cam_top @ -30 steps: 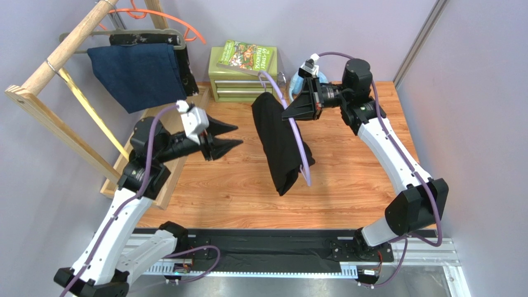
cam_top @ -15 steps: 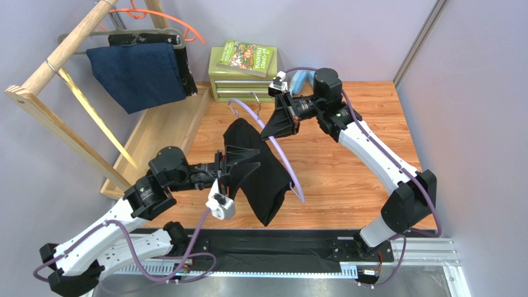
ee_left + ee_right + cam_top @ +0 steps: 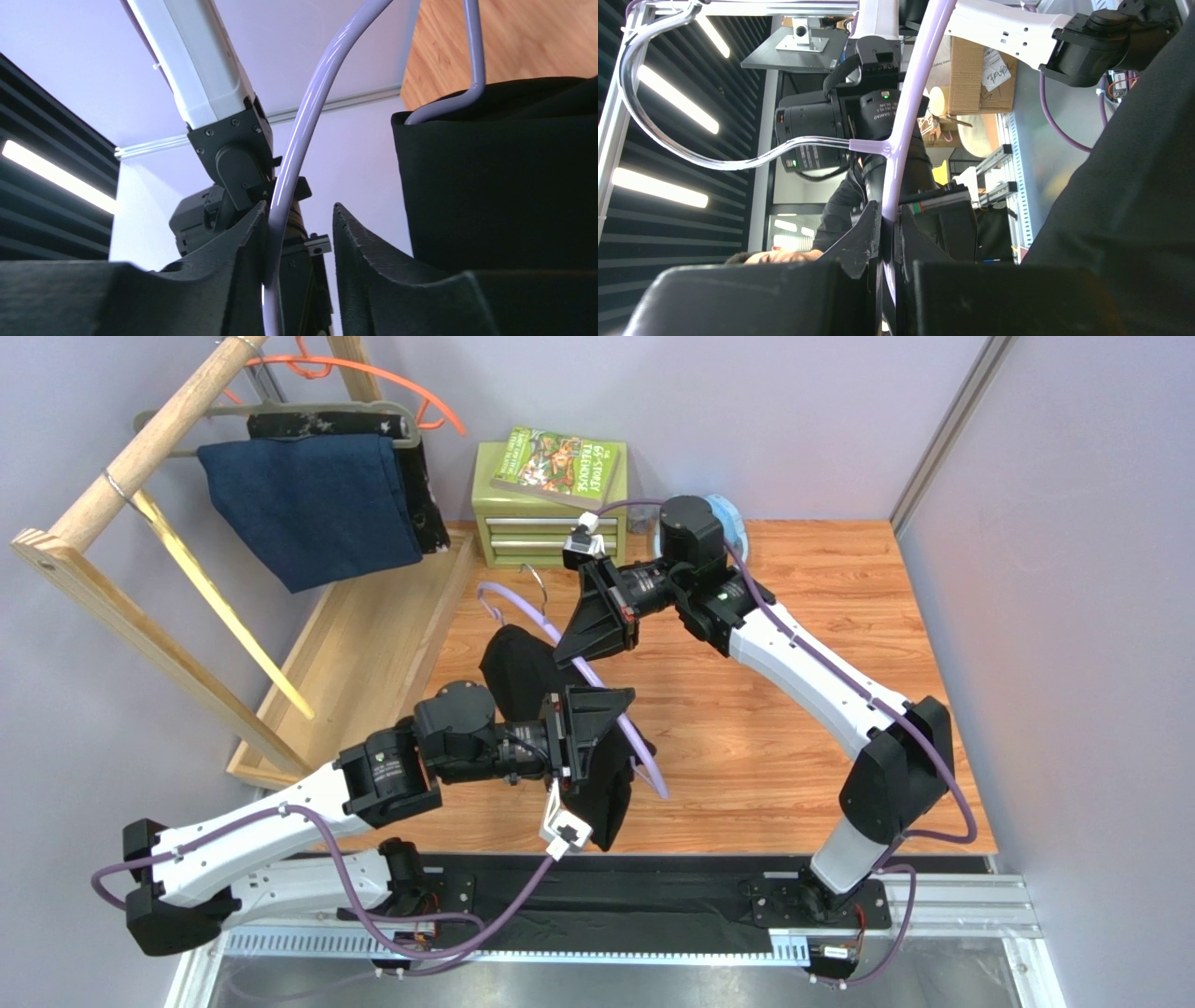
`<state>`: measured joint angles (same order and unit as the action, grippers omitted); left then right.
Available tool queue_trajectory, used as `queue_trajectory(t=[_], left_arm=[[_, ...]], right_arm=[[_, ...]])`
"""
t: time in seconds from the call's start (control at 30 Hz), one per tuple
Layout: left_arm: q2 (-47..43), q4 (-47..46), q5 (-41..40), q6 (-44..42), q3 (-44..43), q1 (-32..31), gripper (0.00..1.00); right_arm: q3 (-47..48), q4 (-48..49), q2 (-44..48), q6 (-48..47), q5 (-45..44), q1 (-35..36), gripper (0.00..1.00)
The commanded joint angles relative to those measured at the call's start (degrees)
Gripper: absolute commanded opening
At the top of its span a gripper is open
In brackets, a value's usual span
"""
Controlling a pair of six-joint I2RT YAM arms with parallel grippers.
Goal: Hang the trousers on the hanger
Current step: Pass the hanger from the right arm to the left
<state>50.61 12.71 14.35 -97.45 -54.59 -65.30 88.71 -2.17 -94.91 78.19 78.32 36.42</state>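
Centre of the overhead frame: soft, slippery-looking black trousers [image 3: 519, 672] hang draped over the thin lavender hanger [image 3: 309, 115], best handled, it seems, by its stiff arm, which the right gripper [image 3: 889, 210] clamps while the left gripper [image 3: 298, 210], lower in frame, straddles it with jaws apart.

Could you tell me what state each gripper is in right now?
Left gripper: open, jaws either side of the hanger, not clamped.
Right gripper: closed on the hanger.
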Motion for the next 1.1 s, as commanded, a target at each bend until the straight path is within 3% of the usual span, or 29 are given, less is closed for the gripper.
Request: queue_trajectory(t=[0.0,0.07,0.1,0.17,0.3,0.33,0.4,0.43,0.5,0.53,0.67,0.87,0.97,1.07], left_arm=[[0.0,0.6,-4.7,-7.9,-2.5,-1.2,0.37],[-0.3,2.0,-6.3,-9.1,-2.8,-2.5,0.28],[-0.4,2.8,-8.4,-9.2,-3.4,-3.0,0.13],[-0.9,6.1,-11.1,-8.8,-4.4,-4.4,0.02],[-2.5,8.6,-19.2,-8.9,-5.2,-6.3,0.0],[-3.1,10.3,-20.1,-9.8,-5.3,-6.4,0.0],[-4.0,11.9,-22.5,-10.3,-5.5,-6.4,0.0],[-4.3,13.6,-23.4,-10.5,-5.7,-6.4,0.0],[-4.8,15.2,-25.5,-10.5,-6.8,-6.4,0.0],[-4.8,16.6,-26.3,-10.3,-7.4,-6.4,0.0],[-5.4,17.8,-29.7,-11.7,-9.7,-6.4,0.0],[-4.2,20.8,-33.6,-12.2,-15.3,-5.7,0.0],[-3.7,21.2,-30.6,-11.6,-17.6,-0.4,0.0],[-3.8,21.0,-22.7,-12.1,-19.0,8.1,0.0]], right_arm=[[5.2,3.5,-1.0,2.6,-0.5,1.5,0.0],[6.8,4.0,-2.4,2.8,-0.5,2.2,0.0],[7.4,4.3,-2.8,3.0,-0.5,2.3,0.0],[9.4,5.0,-4.0,3.1,-0.3,3.5,0.0],[11.8,5.6,-6.1,3.1,-0.4,4.7,0.07],[12.4,5.8,-6.4,3.2,-0.4,4.8,0.19],[13.6,6.0,-7.2,3.1,-0.4,5.2,0.3],[13.9,6.3,-7.6,3.1,-0.5,5.1,0.48],[14.8,6.4,-8.0,2.9,0.0,5.1,0.6],[15.0,6.2,-8.0,2.7,0.0,5.0,0.75],[14.8,6.2,-7.7,1.6,0.2,3.6,0.99],[14.4,5.3,-7.6,0.0,-0.1,-2.9,1.0],[14.5,4.9,-7.1,-0.7,0.2,-5.9,1.0],[15.3,4.5,-7.1,-1.1,0.3,-7.8,1.0]])
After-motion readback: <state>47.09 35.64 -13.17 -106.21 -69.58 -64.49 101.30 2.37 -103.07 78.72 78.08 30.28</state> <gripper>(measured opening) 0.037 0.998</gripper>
